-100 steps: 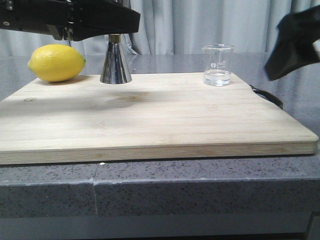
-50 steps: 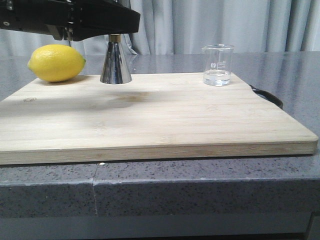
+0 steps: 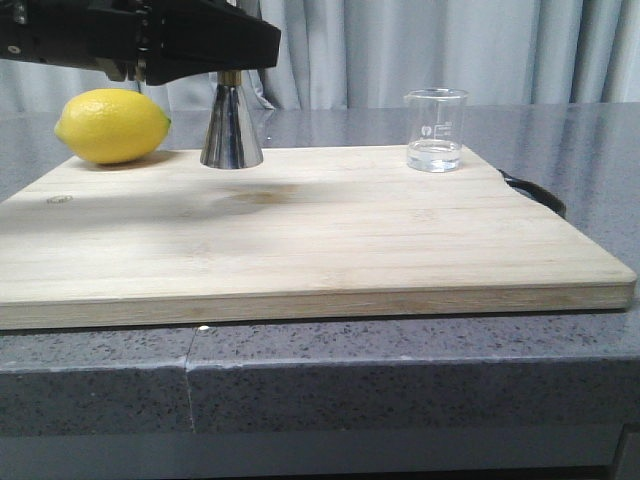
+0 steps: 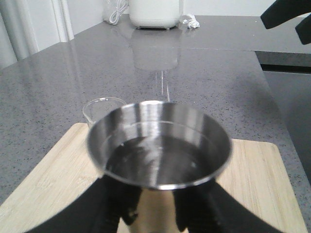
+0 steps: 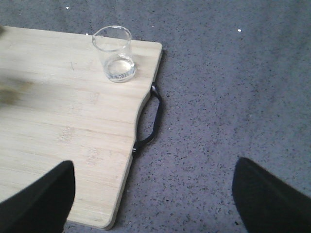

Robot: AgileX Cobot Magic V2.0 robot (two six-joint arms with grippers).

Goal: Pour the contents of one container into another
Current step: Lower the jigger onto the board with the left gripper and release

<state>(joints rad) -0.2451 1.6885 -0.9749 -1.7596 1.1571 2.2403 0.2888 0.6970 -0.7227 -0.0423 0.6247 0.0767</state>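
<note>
The steel jigger is held upright above the back left of the wooden board. My left gripper is shut on its narrow waist. In the left wrist view the black fingers flank the jigger, and clear liquid shows in its upper cup. The glass beaker stands alone at the board's back right with a little clear liquid in its bottom. It also shows behind the jigger as beaker. My right gripper hangs open over the counter, right of the board, well short of the beaker.
A lemon lies on the board just left of the jigger. The board's black handle sticks out on its right side over the grey speckled counter. A white appliance stands far back on the counter.
The right arm, dark at the front view's right edge a second ago, has left that view. The left gripper and jigger have stayed put.
</note>
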